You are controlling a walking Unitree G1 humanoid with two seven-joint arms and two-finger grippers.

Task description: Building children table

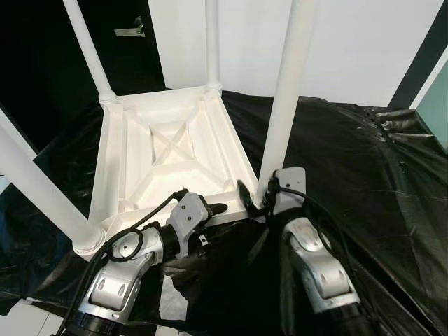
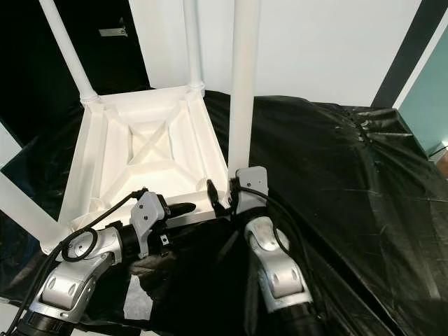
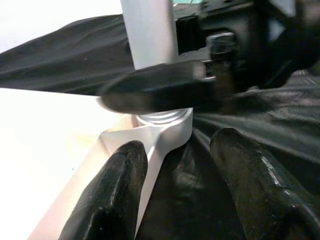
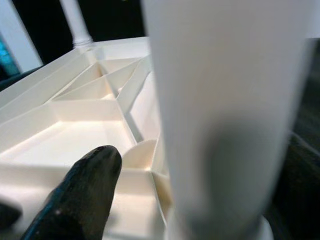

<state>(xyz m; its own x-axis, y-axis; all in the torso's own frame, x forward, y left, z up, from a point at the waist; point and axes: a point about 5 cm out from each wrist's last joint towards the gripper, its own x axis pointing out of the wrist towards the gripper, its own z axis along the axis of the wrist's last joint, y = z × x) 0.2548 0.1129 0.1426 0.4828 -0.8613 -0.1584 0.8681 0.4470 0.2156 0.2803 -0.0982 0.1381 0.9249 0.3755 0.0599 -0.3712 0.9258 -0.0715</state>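
Note:
A white children's table (image 1: 168,150) lies upside down on a black sheet, its four white legs pointing up. My right gripper (image 1: 255,197) is at the base of the near right leg (image 1: 287,91), open, one finger (image 4: 80,195) beside the leg with a small gap and the other hidden behind it. My left gripper (image 1: 218,209) is at the table's near rim (image 3: 165,140), open, with its two fingers (image 3: 115,190) either side of the rim corner. The right gripper's finger (image 3: 150,92) crosses in front of the leg's threaded base there.
The black sheet (image 1: 350,161) covers the ground around the table, wrinkled at the right. A white wall (image 1: 350,42) stands behind, with a dark doorway (image 1: 42,63) to the left. The near left leg (image 1: 42,189) rises close to my left arm.

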